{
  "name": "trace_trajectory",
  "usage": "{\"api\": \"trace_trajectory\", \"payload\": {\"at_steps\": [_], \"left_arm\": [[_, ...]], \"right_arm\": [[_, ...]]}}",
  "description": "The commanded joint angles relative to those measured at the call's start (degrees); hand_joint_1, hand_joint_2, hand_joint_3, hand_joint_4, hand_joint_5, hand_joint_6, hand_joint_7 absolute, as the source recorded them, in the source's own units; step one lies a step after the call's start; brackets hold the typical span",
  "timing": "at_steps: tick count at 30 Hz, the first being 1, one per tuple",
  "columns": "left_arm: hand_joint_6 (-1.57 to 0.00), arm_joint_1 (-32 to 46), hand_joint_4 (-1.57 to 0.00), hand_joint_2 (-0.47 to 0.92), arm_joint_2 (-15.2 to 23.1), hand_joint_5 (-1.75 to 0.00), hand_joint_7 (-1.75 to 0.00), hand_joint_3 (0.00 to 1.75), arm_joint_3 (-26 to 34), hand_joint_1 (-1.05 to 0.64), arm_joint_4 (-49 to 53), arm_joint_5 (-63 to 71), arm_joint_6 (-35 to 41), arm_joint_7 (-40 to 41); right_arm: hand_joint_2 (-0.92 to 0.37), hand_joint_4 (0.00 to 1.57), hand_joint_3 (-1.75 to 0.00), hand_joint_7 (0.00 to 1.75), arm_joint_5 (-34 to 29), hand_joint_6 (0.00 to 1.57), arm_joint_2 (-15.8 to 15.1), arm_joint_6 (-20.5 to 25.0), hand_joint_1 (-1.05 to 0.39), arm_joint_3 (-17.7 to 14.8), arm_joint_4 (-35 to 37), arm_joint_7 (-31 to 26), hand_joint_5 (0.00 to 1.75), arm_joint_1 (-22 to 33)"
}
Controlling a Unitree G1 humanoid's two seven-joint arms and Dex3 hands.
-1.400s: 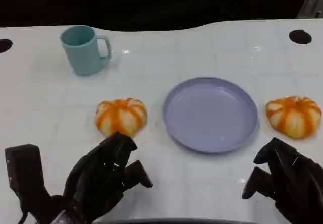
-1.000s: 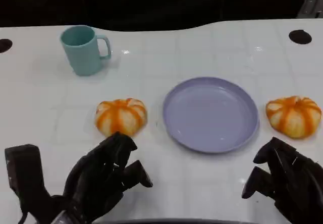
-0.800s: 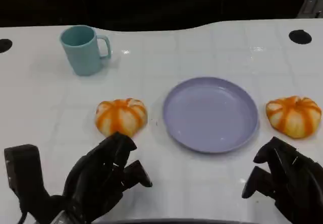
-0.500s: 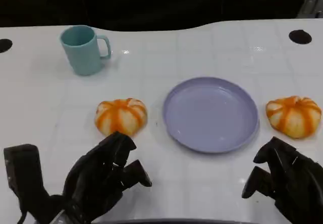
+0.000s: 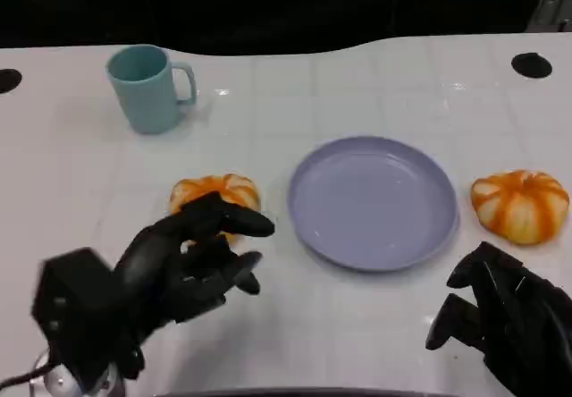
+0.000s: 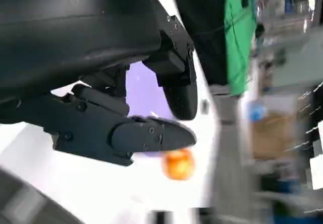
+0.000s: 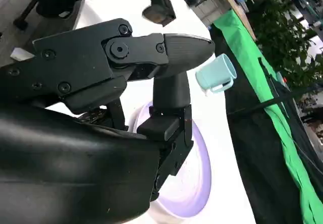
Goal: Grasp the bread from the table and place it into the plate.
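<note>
Two orange-and-white striped bread buns lie on the white table, one on each side of the lilac plate [image 5: 374, 236]. The left bread [image 5: 214, 191] is partly covered by the spread fingers of my left hand [image 5: 183, 258], which hovers just in front of it and holds nothing. The right bread [image 5: 520, 205] lies in plain sight; my right hand [image 5: 500, 321] hovers in front of it, fingers apart and holding nothing. In the left wrist view, the plate [image 6: 144, 90] and the far bread [image 6: 178, 164] show beyond my fingers [image 6: 151, 135]. The right wrist view shows the plate [image 7: 197, 181] past my right hand [image 7: 126, 77].
A teal mug [image 5: 147, 87] stands at the back left and is also seen from the right wrist [image 7: 217, 72]. Two dark round holes [image 5: 532, 64] sit near the table's far corners. Bare table lies between the plate and my hands.
My left hand has turned and opened wider, so its fingers now overlap the near side of the left bread. The right hand, both breads, plate and mug have not moved.
</note>
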Motion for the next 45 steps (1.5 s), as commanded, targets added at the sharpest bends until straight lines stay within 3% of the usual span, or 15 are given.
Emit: {"api": "trace_trajectory", "payload": {"at_steps": [1, 4, 8, 14, 21, 25, 30, 35, 39, 45], "left_arm": [[-0.52, -3.9, -0.28, 0.92, 7.0, -0.87, -0.22, 0.06, -2.6, -0.50, 1.9, 15.8, -9.0, 6.5], [-0.52, -6.3, -0.25, 0.91, 10.9, -0.63, -0.08, 0.02, -4.4, -0.48, 3.2, 27.0, -13.9, 12.1], [-0.43, -9.2, -0.14, 0.88, 14.3, -0.48, -0.01, 0.00, -7.4, -0.50, 0.9, 40.8, -11.2, 15.2], [-0.33, -11.2, -0.02, 0.82, 14.7, -0.46, 0.00, 0.00, -10.4, -0.43, -1.2, 49.1, -5.4, 13.8], [-0.23, -16.0, 0.00, 0.77, 14.6, -0.24, -0.01, 0.00, -14.9, -0.40, 2.1, 54.7, -0.6, 10.9], [-0.18, -20.0, 0.00, 0.78, 13.4, -0.16, 0.00, 0.01, -17.4, -0.38, 7.9, 55.6, 2.5, 8.7], [-0.17, -27.1, -0.01, 0.76, 10.8, -0.12, -0.01, 0.00, -21.1, -0.34, 22.3, 55.2, 3.7, 9.4], [-0.18, -29.2, -0.02, 0.74, 10.7, -0.12, -0.01, 0.00, -22.6, -0.34, 26.3, 54.5, 3.3, 11.2], [-0.15, -37.7, 0.00, 0.75, 5.8, -0.11, 0.00, 0.00, -26.2, -0.39, 42.9, 55.1, 3.5, 14.5], [-0.13, -45.1, 0.00, 0.76, 1.3, -0.07, 0.00, 0.00, -28.4, -0.40, 58.4, 53.3, 2.6, 18.3]], "right_arm": [[-0.92, 0.71, -0.30, 1.58, 0.4, 0.60, -0.5, 0.1, -0.47, -0.6, 0.4, -0.2, 1.75, -1.0], [-0.92, 0.71, -0.30, 1.58, 0.4, 0.60, -0.6, -0.3, -0.47, -0.7, 0.8, 0.0, 1.75, -1.3], [-0.92, 0.71, -0.30, 1.58, 0.7, 0.60, -0.5, 0.3, -0.47, -0.9, 0.9, -0.4, 1.75, -1.6], [-0.92, 0.71, -0.29, 1.60, 0.6, 0.60, -0.4, 0.3, -0.48, -0.9, 0.7, -0.3, 1.75, -1.5], [-0.92, 0.71, -0.30, 1.61, 0.7, 0.59, -0.5, 0.4, -0.47, -0.8, 0.3, -0.2, 1.75, -1.3], [-0.92, 0.71, -0.30, 1.61, 1.0, 0.59, -0.3, 0.8, -0.48, -0.9, 0.1, -0.6, 1.75, -1.2], [-0.92, 0.71, -0.30, 1.60, 1.4, 0.58, -0.2, 0.8, -0.47, -1.0, -0.1, -0.5, 1.75, -1.0], [-0.92, 0.71, -0.30, 1.59, 1.6, 0.58, -0.4, 0.7, -0.47, -0.9, -0.1, -0.5, 1.75, -0.9], [-0.92, 0.71, -0.30, 1.60, 1.2, 0.59, -0.8, 0.4, -0.49, -0.8, 0.0, -0.2, 1.75, -0.7], [-0.92, 0.71, -0.30, 1.60, 1.3, 0.58, -0.9, 0.7, -0.48, -0.8, -0.2, -0.1, 1.75, -0.5]]}}
